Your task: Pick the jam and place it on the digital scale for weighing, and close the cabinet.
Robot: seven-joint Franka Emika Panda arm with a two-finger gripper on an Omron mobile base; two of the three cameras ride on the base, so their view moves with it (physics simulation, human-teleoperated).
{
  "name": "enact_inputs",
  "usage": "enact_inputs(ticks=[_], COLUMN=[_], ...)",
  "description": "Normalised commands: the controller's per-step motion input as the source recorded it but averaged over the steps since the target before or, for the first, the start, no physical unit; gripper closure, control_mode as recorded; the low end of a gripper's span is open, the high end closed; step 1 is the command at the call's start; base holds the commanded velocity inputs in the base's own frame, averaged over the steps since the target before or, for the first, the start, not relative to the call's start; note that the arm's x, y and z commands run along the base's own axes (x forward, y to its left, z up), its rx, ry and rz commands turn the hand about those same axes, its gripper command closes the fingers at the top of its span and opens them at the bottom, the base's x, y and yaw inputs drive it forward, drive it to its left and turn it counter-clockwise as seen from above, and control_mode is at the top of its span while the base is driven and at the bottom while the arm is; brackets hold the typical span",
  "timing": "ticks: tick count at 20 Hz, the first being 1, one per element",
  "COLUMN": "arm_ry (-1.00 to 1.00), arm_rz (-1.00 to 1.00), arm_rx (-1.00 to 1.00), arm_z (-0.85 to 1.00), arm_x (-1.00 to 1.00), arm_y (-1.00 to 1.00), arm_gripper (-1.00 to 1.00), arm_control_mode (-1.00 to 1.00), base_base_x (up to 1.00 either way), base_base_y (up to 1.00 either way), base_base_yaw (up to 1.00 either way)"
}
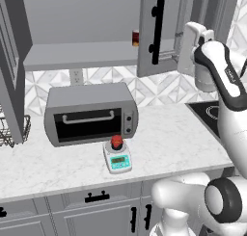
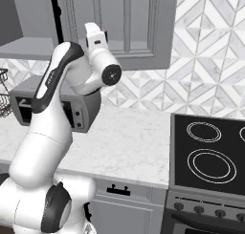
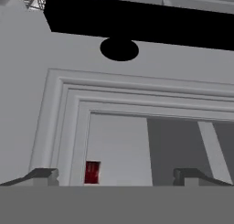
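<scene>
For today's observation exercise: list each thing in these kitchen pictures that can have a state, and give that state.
jam: upright on the scale's platter, released.
digital scale: on the counter, loaded with the jar.
cabinet: right door swung open.
gripper: open, empty, facing the open door's panel.
toaster oven: door shut.
dark red can: on the cabinet shelf.

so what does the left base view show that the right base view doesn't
Left base view: the jam sitting on the digital scale, the open cabinet door swung out with its black handle, and a dark red can on the shelf. Right base view: the stove burners and knobs. Both: the toaster oven, the marble counter, the tiled wall and the robot arm.
</scene>
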Motion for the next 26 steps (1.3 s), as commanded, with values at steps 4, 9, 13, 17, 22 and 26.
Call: enact_inputs(ticks=[4,9,13,17,22,26], arm_ry=[0.0,0.0,0.0,-0.01,-0.07,-0.24], arm_rz=[0.0,0.0,0.0,0.0,0.0,0.0], arm_rx=[0.0,0.0,0.0,0.0,0.0,0.0], arm_z=[0.0,0.0,-0.03,-0.06,-0.03,0.0], arm_x=[0.65,0.66,0.68,0.68,0.17,-0.97], arm_y=[0.0,0.0,0.0,0.04,0.0,-0.04], arm_gripper=[-1.0,-1.0,-1.0,-1.0,-1.0,-1.0], arm_control_mode=[-1.0,-1.0,-1.0,-1.0,-1.0,-1.0], base_base_x=[0.0,0.0,0.0,0.0,0.0,0.0], base_base_y=[0.0,0.0,0.0,0.0,0.0,0.0], base_base_yaw=[0.0,0.0,0.0,0.0,0.0,0.0])
